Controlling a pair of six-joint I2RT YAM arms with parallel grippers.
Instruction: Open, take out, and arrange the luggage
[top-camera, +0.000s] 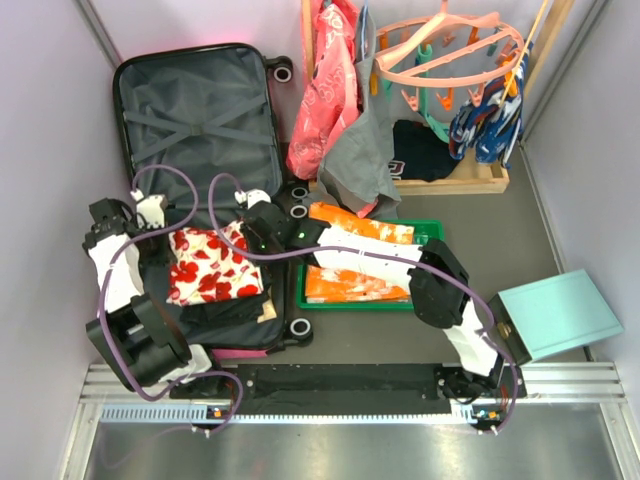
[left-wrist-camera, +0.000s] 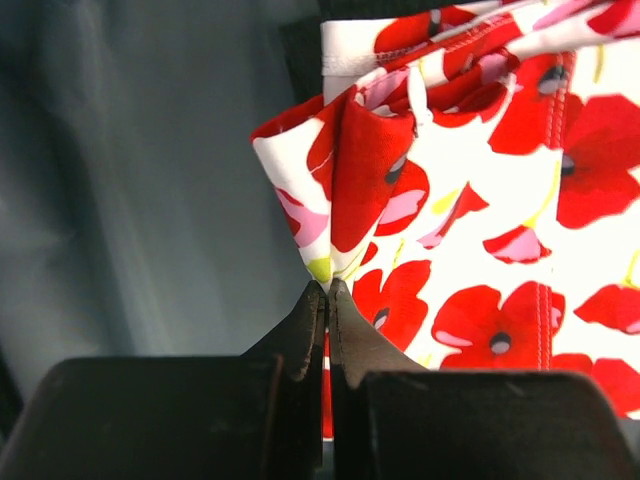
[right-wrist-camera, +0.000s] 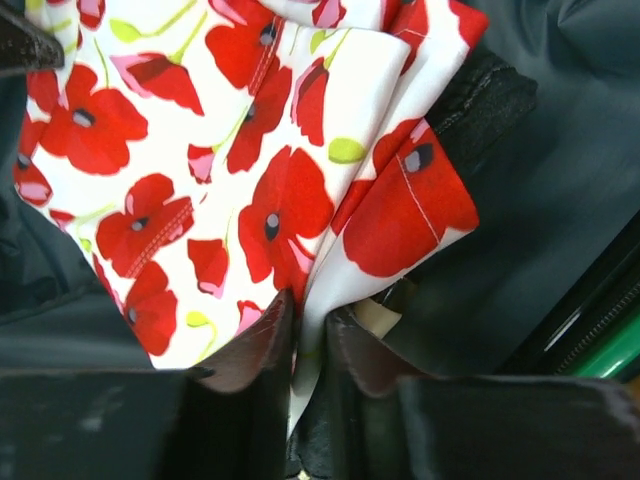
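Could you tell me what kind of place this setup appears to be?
Probably a lab test cell staged as a laundry or packing corner: plain partition walls, an open pink suitcase, and a clip drying hanger over hanging clothes.

Between the black left gripper (left-wrist-camera: 326, 288) and black right gripper (right-wrist-camera: 308, 315) lies a white cloth (top-camera: 210, 262) patterned with red poppies. Behind them, the luggage (top-camera: 200, 110) shows dark grey lining; right of the right gripper, a green tray (top-camera: 432, 232) holds orange-and-white fabric (top-camera: 360, 285).
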